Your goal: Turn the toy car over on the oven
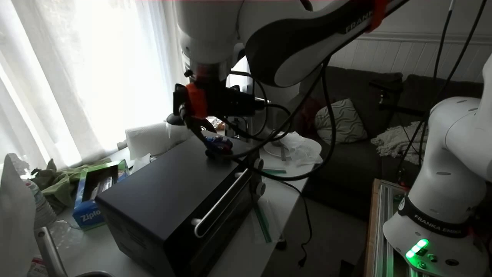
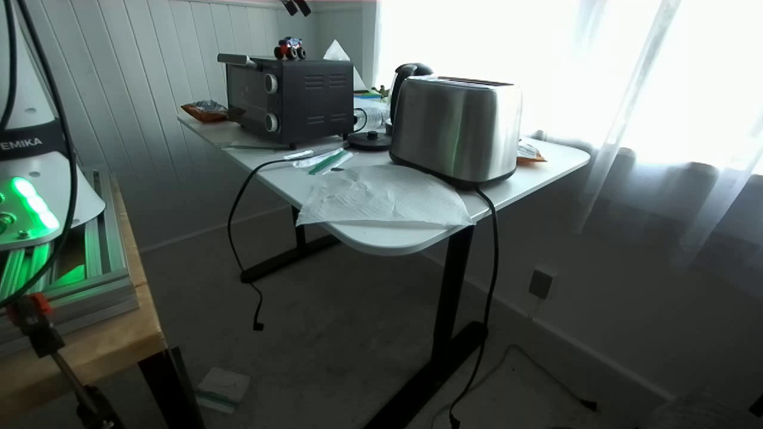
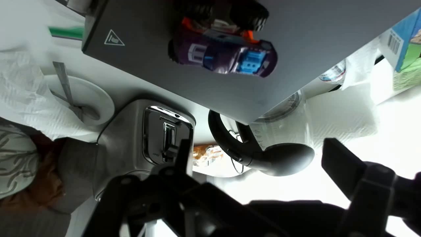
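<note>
The toy car (image 2: 290,47) stands upright on its dark wheels on top of the oven (image 2: 316,95), near the knob end. It shows behind a gripper finger in an exterior view (image 1: 221,143). In the wrist view the toy car (image 3: 223,54) shows its purple and blue body, with big wheels towards the top edge, on the dark oven top (image 3: 315,36). My gripper (image 3: 258,144) is open with its fingers wide apart and nothing between them. In an exterior view the fingertips (image 2: 297,7) hang above the toy car, apart from it. The rest of the gripper is cut off there.
A silver toaster (image 2: 456,128) stands beyond the oven's knob end. A kettle (image 3: 286,158) with a black handle is close by the oven corner. A Ziploc box (image 1: 86,213) lies behind the oven. A plate (image 1: 313,145) with paper is on the table. Cables loop below the arm.
</note>
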Controlling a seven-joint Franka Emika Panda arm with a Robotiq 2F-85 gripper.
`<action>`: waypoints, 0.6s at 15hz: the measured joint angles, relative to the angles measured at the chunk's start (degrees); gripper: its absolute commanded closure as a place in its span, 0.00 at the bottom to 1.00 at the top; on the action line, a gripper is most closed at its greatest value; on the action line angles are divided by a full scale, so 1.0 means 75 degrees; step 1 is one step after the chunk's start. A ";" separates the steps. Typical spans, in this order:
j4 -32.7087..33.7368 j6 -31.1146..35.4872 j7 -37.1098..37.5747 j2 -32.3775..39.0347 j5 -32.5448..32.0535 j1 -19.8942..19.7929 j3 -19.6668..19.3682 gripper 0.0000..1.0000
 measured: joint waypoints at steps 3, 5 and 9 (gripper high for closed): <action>0.0082 0.0000 -0.0550 -0.0386 0.1439 -0.0135 -0.0186 0.00; 0.0105 -0.0017 -0.0801 -0.0575 0.2286 -0.0234 -0.0263 0.00; 0.0125 -0.0090 -0.0952 -0.0788 0.3305 -0.0409 -0.0311 0.00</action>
